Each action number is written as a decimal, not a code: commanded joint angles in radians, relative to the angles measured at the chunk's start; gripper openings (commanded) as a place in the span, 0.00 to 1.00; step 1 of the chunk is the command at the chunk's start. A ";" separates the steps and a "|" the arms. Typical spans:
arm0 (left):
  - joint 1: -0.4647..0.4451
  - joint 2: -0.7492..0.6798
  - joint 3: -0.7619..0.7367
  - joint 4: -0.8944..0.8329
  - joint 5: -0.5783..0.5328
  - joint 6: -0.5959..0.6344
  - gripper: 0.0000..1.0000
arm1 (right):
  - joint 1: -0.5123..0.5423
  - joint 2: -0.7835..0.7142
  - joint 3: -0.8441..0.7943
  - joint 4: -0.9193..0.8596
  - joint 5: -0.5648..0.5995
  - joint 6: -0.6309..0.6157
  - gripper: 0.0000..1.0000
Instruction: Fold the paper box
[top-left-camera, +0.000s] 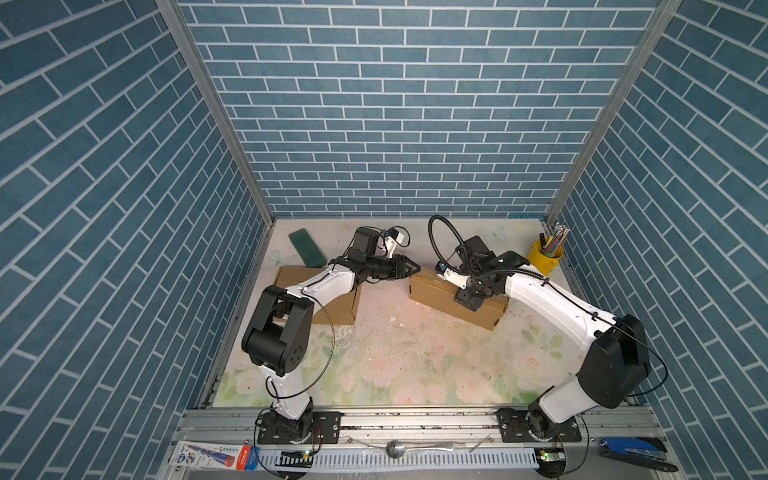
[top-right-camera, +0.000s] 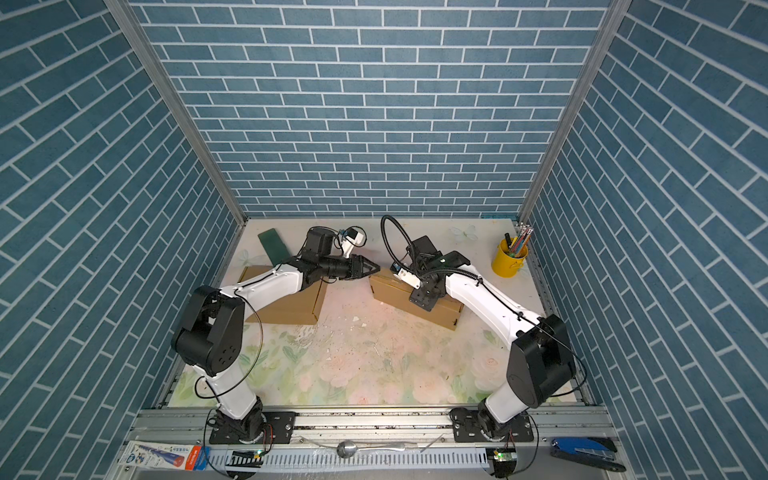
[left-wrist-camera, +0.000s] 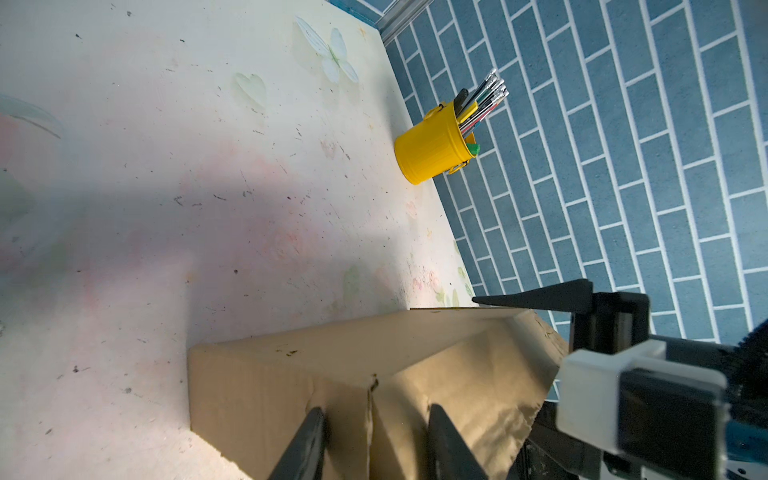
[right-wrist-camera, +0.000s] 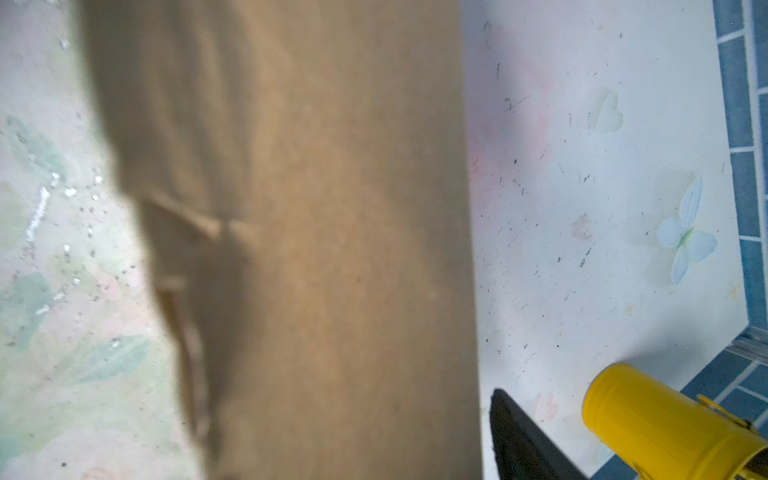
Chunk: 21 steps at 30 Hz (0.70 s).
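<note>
The paper box (top-left-camera: 430, 291) is a long brown cardboard box lying slantwise right of the table's middle, seen in both top views (top-right-camera: 386, 291). My left gripper (top-left-camera: 413, 269) is at its left end. In the left wrist view its jaws stand apart (left-wrist-camera: 380, 415), both tips on the end face (left-wrist-camera: 291, 365), a flap seam between them. My right gripper (top-left-camera: 467, 301) points down over the box's middle. One of its fingers (right-wrist-camera: 523, 436) hangs just beside the box's far edge (right-wrist-camera: 332, 249); the other is hidden by the cardboard.
A second cardboard box (top-left-camera: 340, 307) lies under my left arm at the left. A dark green flat case (top-left-camera: 307, 249) lies at the back left. A yellow cup of pens (top-left-camera: 544, 257) stands at the back right corner. Blue brick walls enclose three sides.
</note>
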 joint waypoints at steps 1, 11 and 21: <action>0.005 0.051 -0.035 -0.087 -0.055 0.014 0.41 | -0.035 -0.107 0.037 0.019 -0.107 0.131 0.74; 0.005 0.053 -0.021 -0.086 -0.072 0.006 0.41 | -0.286 -0.342 -0.022 -0.057 -0.194 0.736 0.74; 0.002 0.053 -0.018 -0.086 -0.082 0.000 0.41 | -0.518 -0.430 -0.168 -0.215 -0.529 1.001 0.66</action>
